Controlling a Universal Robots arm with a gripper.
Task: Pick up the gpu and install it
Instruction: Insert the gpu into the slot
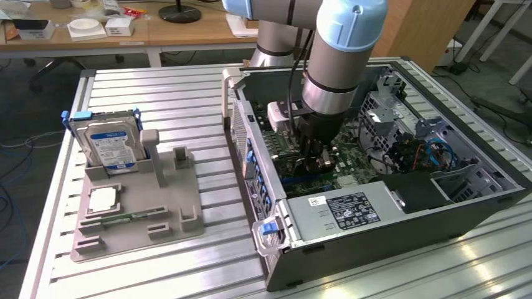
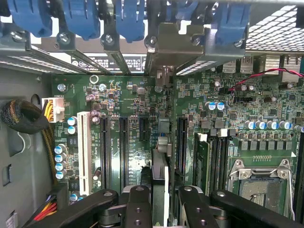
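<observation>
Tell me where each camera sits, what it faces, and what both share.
Exterior view: off the arm, above the table, looking down at the open computer case; the arm reaches into it.
Wrist view: on the wrist, looking along the gripper at the motherboard; jaws closed on the gpu, seen edge-on.
Shared: gripper, motherboard.

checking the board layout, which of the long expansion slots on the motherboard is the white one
The white slot is the outermost of the row, on the side of the white power connector and the blue-topped capacitors. The other long slots beside it are black.
</observation>
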